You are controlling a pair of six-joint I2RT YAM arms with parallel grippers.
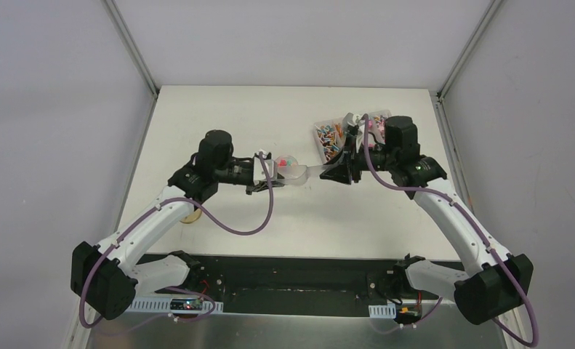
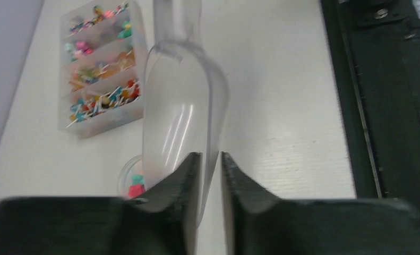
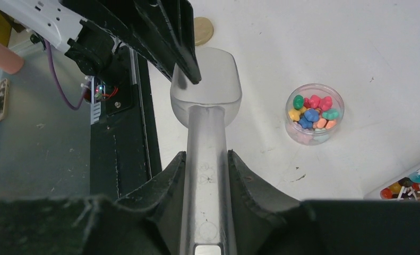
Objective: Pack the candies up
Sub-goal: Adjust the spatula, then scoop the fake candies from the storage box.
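Robotics lab cell: white table (image 1: 219, 123) walled by plain grey panels (image 1: 51, 109), aluminium posts (image 1: 133, 45), exposed circuit board (image 1: 186, 305).

"What's your right claw (image 3: 206, 156) holding?"

"I've got both fingers pressed against the flat handle of the clear scoop (image 3: 205, 90). Its bowl points straight out ahead of me."

"Is anything touching it?"

"The left claw (image 3: 189, 66) reaches in from ahead and to my left, and its dark tip sits on the bowl's left rim."

"Where are the candies (image 3: 311, 114)?"

"They're ahead on my right, heaped in a small round clear jar (image 3: 303, 137) that stands apart from the scoop (pink, blue, green, orange and yellow, as far as I can make out). A tray (image 3: 375, 194) corner shows close by on my right, and a wooden disc (image 3: 202, 31) lies past the bowl."
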